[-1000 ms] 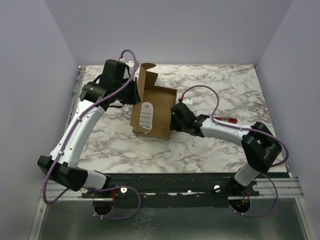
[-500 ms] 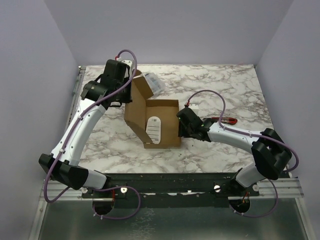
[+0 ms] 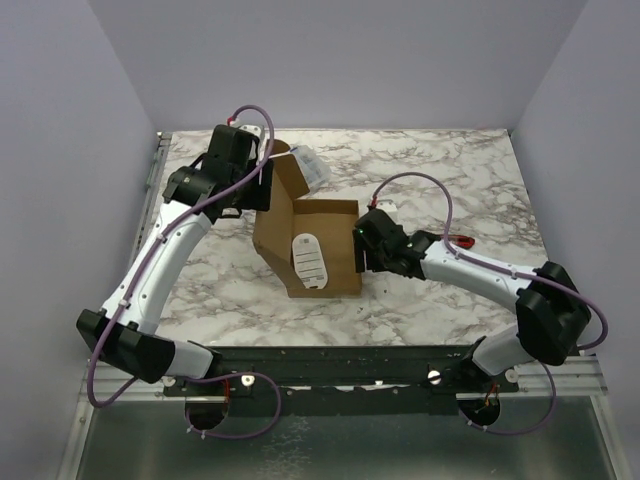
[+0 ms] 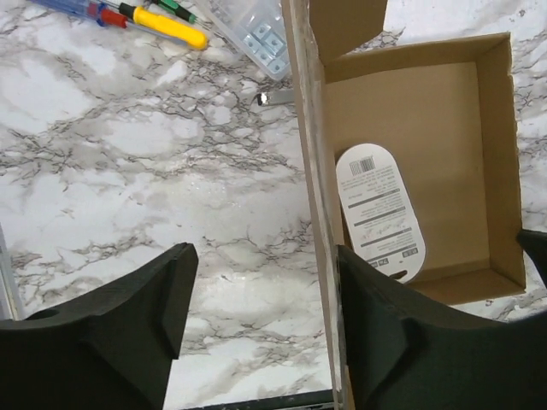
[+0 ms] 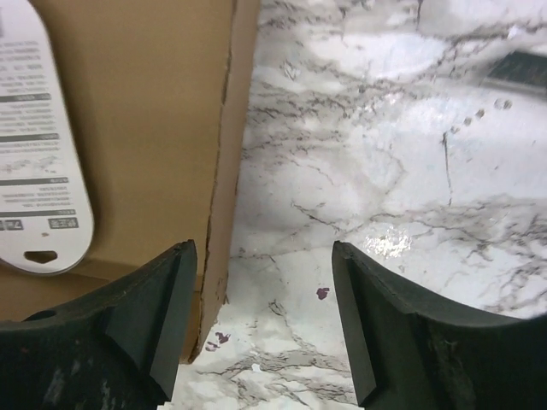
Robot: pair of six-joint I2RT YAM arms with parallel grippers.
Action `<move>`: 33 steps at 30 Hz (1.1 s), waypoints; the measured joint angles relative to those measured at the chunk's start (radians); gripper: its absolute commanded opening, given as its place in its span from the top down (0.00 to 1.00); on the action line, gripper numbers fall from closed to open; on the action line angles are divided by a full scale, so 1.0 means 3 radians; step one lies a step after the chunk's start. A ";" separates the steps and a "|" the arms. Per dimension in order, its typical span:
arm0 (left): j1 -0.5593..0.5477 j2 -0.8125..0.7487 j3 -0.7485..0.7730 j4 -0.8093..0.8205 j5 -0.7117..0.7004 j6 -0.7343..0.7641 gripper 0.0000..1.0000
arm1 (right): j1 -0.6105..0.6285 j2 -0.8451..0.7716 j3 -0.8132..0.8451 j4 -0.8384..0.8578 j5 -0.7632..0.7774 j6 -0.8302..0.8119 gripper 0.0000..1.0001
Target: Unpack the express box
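Note:
The express box (image 3: pixel 335 240) lies open in the middle of the table, with its lid flap (image 3: pixel 292 172) standing up at the far left. A white printed card (image 3: pixel 308 262) rests on the box floor (image 4: pixel 427 128). My left gripper (image 3: pixel 258 195) is open at the box's left side. In the left wrist view (image 4: pixel 265 265) the box's left wall (image 4: pixel 318 222) runs just inside the right finger (image 4: pixel 402 333). My right gripper (image 5: pixel 265 256) is open astride the box's right wall (image 5: pixel 224 171), which stands close to its left finger (image 5: pixel 145 316). Neither gripper pinches the cardboard.
A clear plastic compartment case (image 3: pixel 308 168) lies behind the lid, and it also shows in the left wrist view (image 4: pixel 256 30). Screwdrivers with yellow, red and blue handles (image 4: pixel 162 21) lie left of it. A small red-handled tool (image 3: pixel 458 242) lies just beyond the right arm.
The box has dropped from a tilt to lie flat and has shifted slightly right. My left gripper opened and let go of the box. The right gripper spread wider at the right wall.

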State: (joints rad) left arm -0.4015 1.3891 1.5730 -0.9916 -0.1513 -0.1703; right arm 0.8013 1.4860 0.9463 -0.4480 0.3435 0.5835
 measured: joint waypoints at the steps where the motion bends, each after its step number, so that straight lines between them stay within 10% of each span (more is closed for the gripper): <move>1: 0.0000 -0.0023 -0.0003 0.0005 -0.0020 -0.0001 0.24 | 0.0000 -0.0006 0.0042 -0.0032 0.0009 -0.0041 0.25; 33: 0.0001 -0.1867 -0.1033 0.1311 -0.0140 -0.0201 0.03 | -0.0571 0.1331 0.1179 0.0666 -0.2294 -0.0198 0.40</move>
State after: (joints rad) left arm -0.4011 0.8291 1.2633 -0.5983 -0.1932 -0.2306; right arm 0.6300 1.8854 1.2999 -0.2481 -0.3447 0.5240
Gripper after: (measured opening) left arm 0.943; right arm 0.627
